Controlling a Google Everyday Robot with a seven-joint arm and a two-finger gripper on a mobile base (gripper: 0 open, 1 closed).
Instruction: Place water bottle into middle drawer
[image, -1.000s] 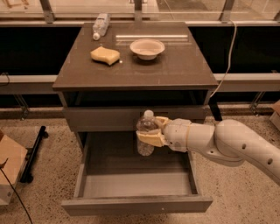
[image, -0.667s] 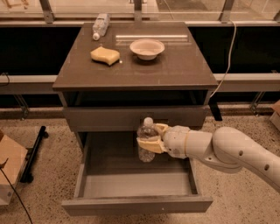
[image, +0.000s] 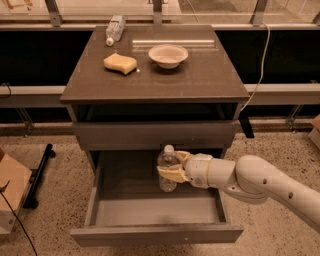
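The water bottle (image: 166, 158), clear with a white cap, stands upright in my gripper (image: 168, 173). The gripper is shut around the bottle's middle, with tan fingers (image: 175, 175) wrapped over it, so any label is hidden. My white arm reaches in from the lower right. The bottle is inside the pulled-out middle drawer (image: 150, 212), near its back centre, with its base low over the grey floor. I cannot tell whether the base touches the floor.
A shallower grey drawer front (image: 152, 134) above is closed. On the cabinet top (image: 210, 80) lie a second clear bottle (image: 114, 29) on its side, a yellow sponge (image: 120, 63) and a white bowl (image: 168, 54). A cardboard box (image: 10, 192) stands at the left.
My gripper has moved down with the water bottle, lowering it deeper into the open drawer. The grip has not changed.
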